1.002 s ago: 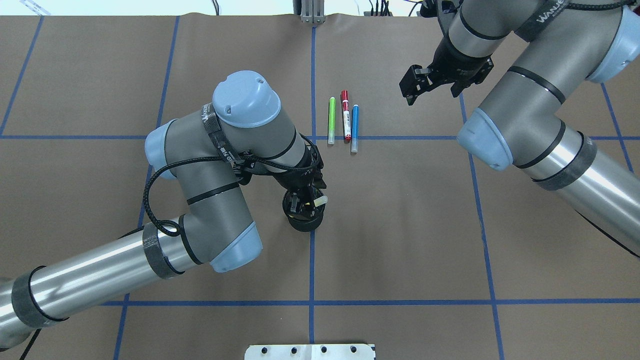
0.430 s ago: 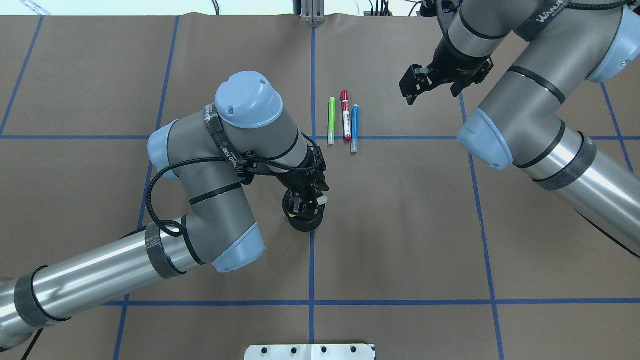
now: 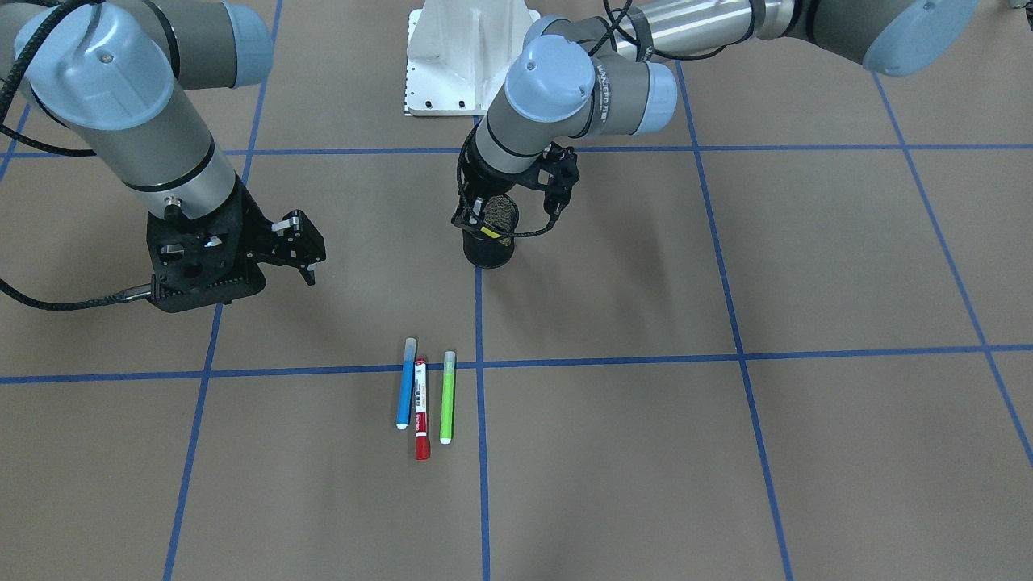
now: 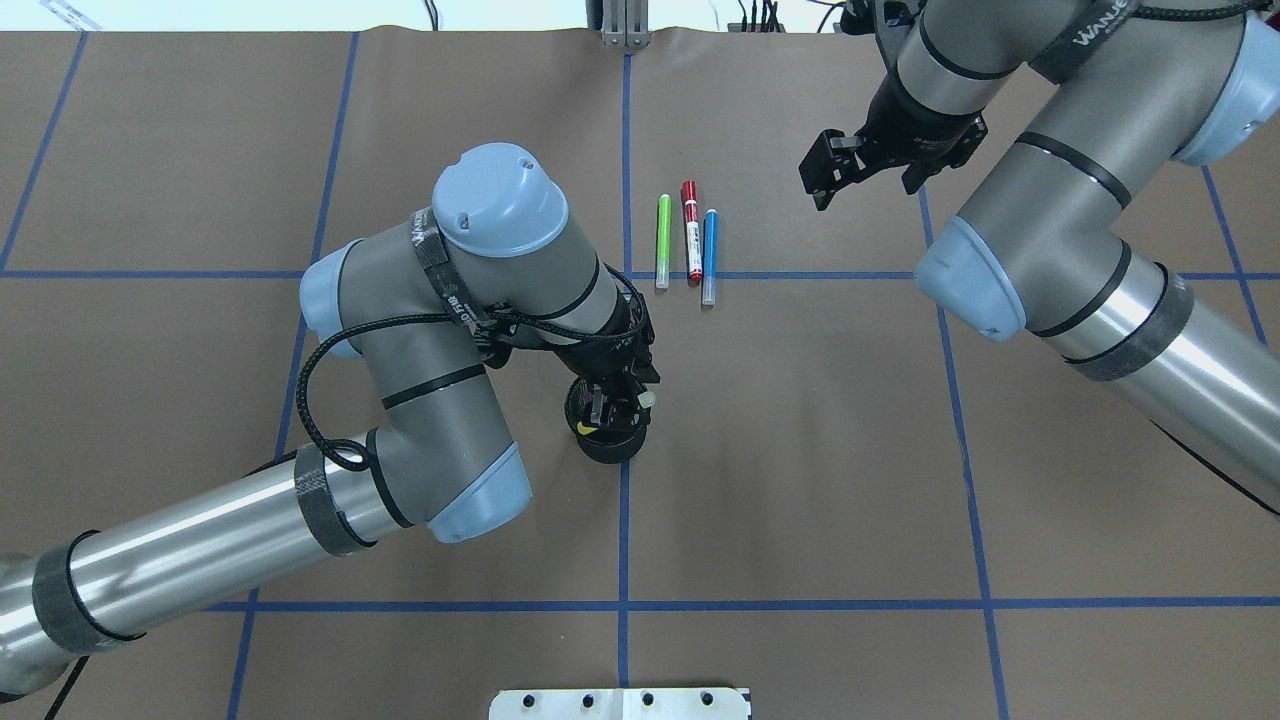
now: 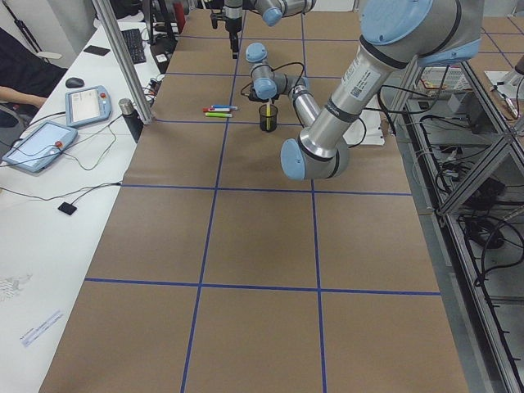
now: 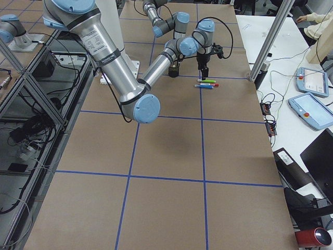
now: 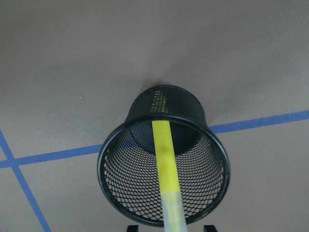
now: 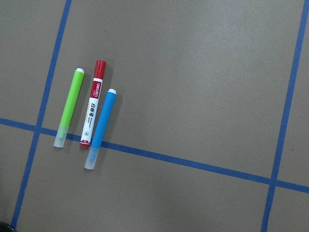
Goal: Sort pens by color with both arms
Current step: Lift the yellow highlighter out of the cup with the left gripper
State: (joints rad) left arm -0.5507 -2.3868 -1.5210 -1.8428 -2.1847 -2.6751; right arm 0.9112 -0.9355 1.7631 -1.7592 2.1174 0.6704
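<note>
Currently the left gripper (image 4: 612,398) is hovering directly above the black mesh cup (image 7: 125,188). Its jaws are about half open and closing, one on each side of the yellow pen (image 7: 164,154), which is leaning inside the cup. The green pen (image 8: 67,106), red pen (image 8: 94,104) and blue pen (image 8: 100,125) are lying side by side beyond the cup, well apart from it. The right gripper (image 4: 863,190) is hanging wide open beyond the cup, further to the right. Caution: an off-centre closure is likely to shove the leaning pen and tip the light cup, and a slanted lift is likely to snag the rim.
</note>
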